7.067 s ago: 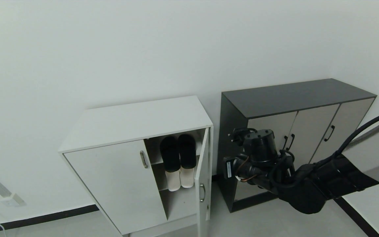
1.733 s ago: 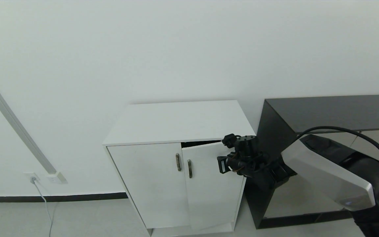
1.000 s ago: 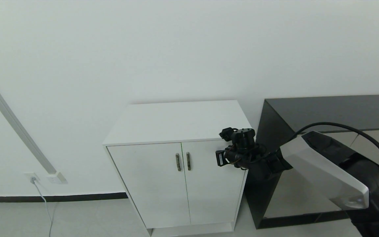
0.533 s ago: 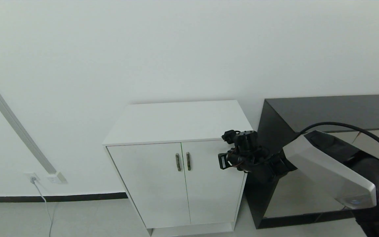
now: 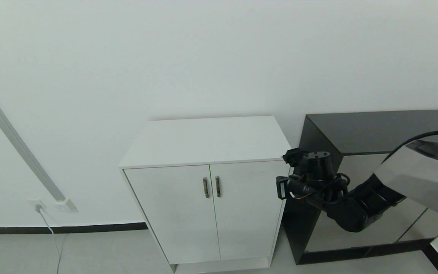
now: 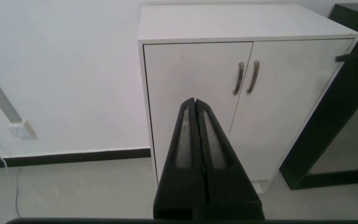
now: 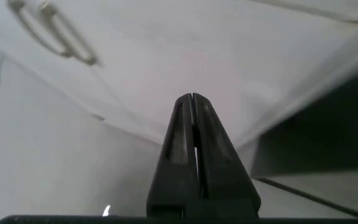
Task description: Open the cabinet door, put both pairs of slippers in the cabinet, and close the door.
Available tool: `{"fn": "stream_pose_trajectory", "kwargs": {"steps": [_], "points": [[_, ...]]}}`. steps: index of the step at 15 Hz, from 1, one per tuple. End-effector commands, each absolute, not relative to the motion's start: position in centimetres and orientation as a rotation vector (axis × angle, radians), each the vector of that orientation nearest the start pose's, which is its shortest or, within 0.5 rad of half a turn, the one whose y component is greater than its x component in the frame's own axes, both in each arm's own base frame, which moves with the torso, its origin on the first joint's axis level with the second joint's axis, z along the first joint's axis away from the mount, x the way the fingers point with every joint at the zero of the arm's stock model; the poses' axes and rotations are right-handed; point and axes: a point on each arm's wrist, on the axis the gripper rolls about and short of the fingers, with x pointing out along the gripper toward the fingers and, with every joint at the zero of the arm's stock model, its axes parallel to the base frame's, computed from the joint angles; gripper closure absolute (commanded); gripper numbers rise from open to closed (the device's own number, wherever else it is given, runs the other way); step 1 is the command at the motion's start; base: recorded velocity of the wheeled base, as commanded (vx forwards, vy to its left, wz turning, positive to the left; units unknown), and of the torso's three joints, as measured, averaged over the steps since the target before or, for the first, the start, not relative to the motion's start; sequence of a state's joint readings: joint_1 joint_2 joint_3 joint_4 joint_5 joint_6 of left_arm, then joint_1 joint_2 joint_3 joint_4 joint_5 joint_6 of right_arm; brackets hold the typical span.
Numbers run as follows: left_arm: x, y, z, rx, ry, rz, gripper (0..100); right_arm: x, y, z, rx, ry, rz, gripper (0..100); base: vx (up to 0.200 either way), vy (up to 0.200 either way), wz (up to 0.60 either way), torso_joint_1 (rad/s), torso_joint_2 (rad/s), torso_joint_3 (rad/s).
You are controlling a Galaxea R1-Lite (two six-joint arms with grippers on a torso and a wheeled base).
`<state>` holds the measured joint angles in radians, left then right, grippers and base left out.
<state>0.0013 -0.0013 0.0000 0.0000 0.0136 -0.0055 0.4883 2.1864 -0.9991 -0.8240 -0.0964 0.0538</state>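
The white cabinet (image 5: 203,140) stands against the wall with both doors shut, so its inside is hidden. Its two metal handles (image 5: 211,187) sit side by side at the middle seam. My right arm's wrist (image 5: 314,167) hangs just off the cabinet's right front edge, apart from the right door (image 5: 249,205). In the right wrist view my right gripper (image 7: 192,99) is shut and empty, pointing at the white door (image 7: 197,43) with the handles (image 7: 55,31) off to one side. My left gripper (image 6: 194,106) is shut and empty, held back from the cabinet (image 6: 191,68) and its handles (image 6: 245,76).
A black cabinet (image 5: 375,125) with grey doors stands right beside the white one, close behind my right arm. A wall socket with a cable (image 5: 38,208) and a slanted wall duct (image 5: 13,144) are at the left. Grey floor (image 5: 89,255) lies open in front.
The right door, ajar earlier, is now shut. My right arm has since drawn back to the right, off the door. The head view also shifted since the oldest frame.
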Motion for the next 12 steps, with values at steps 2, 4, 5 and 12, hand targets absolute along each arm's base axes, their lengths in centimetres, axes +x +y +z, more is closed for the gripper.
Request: {"fn": "stream_pose_trajectory", "kwargs": {"steps": [2, 4, 5, 12], "points": [[-2.3, 0.0, 7.5, -0.006, 0.000, 0.015, 100, 33.3, 13.8, 11.2, -0.039, 0.313, 0.209, 100, 0.000, 0.000, 0.00, 0.000, 0.00, 0.000], [-2.3, 0.0, 7.5, -0.006, 0.000, 0.015, 100, 31.2, 11.4, 12.1, -0.023, 0.321, 0.112, 100, 0.000, 0.000, 0.00, 0.000, 0.00, 0.000], [-2.3, 0.0, 7.5, -0.006, 0.000, 0.015, 100, 30.7, 10.6, 12.4, -0.022, 0.318, 0.076, 100, 0.000, 0.000, 0.00, 0.000, 0.00, 0.000], [-2.3, 0.0, 7.5, -0.006, 0.000, 0.014, 100, 23.4, 3.1, 14.7, -0.012, 0.279, -0.179, 100, 0.000, 0.000, 0.00, 0.000, 0.00, 0.000]]}}
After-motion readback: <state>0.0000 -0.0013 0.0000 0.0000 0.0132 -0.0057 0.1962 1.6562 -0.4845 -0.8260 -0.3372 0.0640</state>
